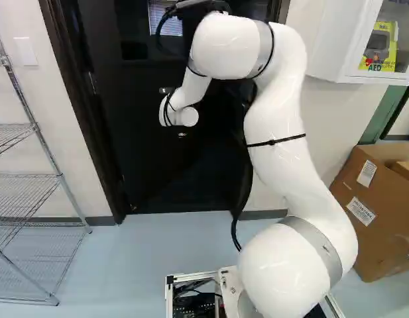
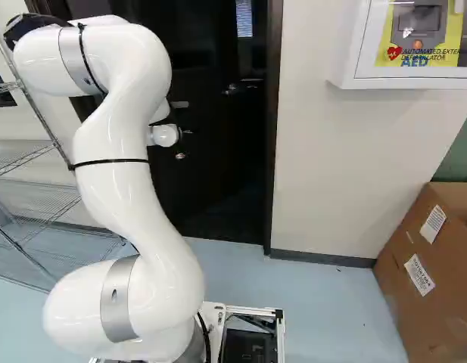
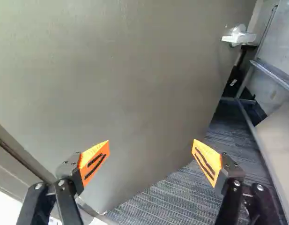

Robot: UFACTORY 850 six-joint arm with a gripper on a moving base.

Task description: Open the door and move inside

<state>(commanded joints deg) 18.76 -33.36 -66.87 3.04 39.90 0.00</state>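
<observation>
The gripper (image 2: 185,131) is at the dark doorway, partly hidden by my wrist in the right base view. The dark door (image 1: 148,156) fills the frame behind my arm in the left base view. A small metal lever (image 2: 233,89) shows on the dark surface in the right base view. In the wrist view, the grey door face (image 3: 121,79) slants away ahead of the open gripper (image 3: 151,157), with carpet visible past its lower edge. Nothing stands between the orange pads. A pale fitting (image 3: 239,35) sits by the door's far edge.
Striped carpet (image 3: 174,201) and a whiteboard (image 3: 281,44) lie beyond the door. The dark door frame (image 2: 273,136) borders a pale wall. A wire rack (image 1: 38,175) stands left; cardboard boxes (image 1: 350,215) stand right, below a white wall cabinet (image 2: 350,53).
</observation>
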